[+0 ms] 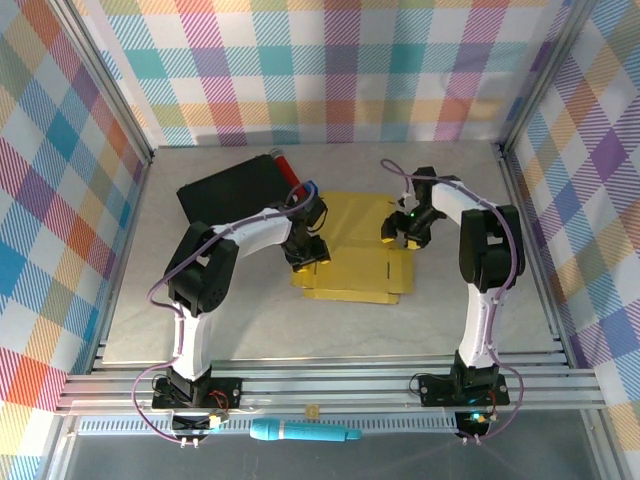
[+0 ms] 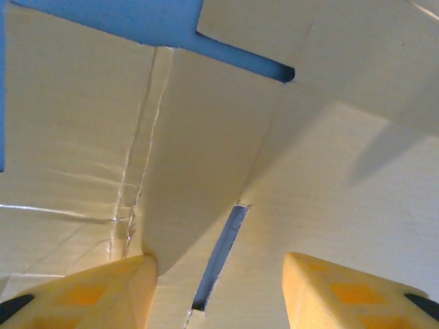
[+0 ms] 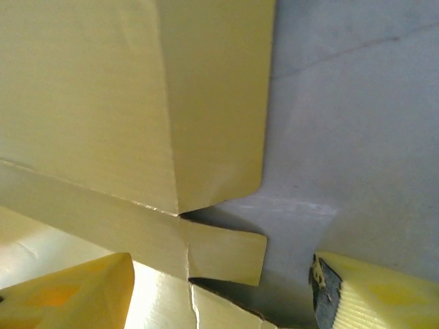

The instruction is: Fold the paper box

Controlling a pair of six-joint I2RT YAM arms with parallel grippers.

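The box (image 1: 350, 270) lies flat on the table (image 1: 250, 320), in the middle, between the two arms. Its wide way seems to run from left to right.

The left gripper (image 1: 306, 254) is down at the box's left edge. Its fingers are spread apart and pinch nothing. The card, with a thin slit (image 2: 219, 253) in it, lies right under them.

The right gripper (image 1: 401, 237) is at the box's right edge, toward the far side. Its fingers are spread apart too, with nothing in them. A small tab (image 3: 226, 255) of the box sits just ahead of the gap between them, with bare table to its right.

Each arm is close to its own side of the box. So the next fold likely means lifting an edge flap in toward the middle.
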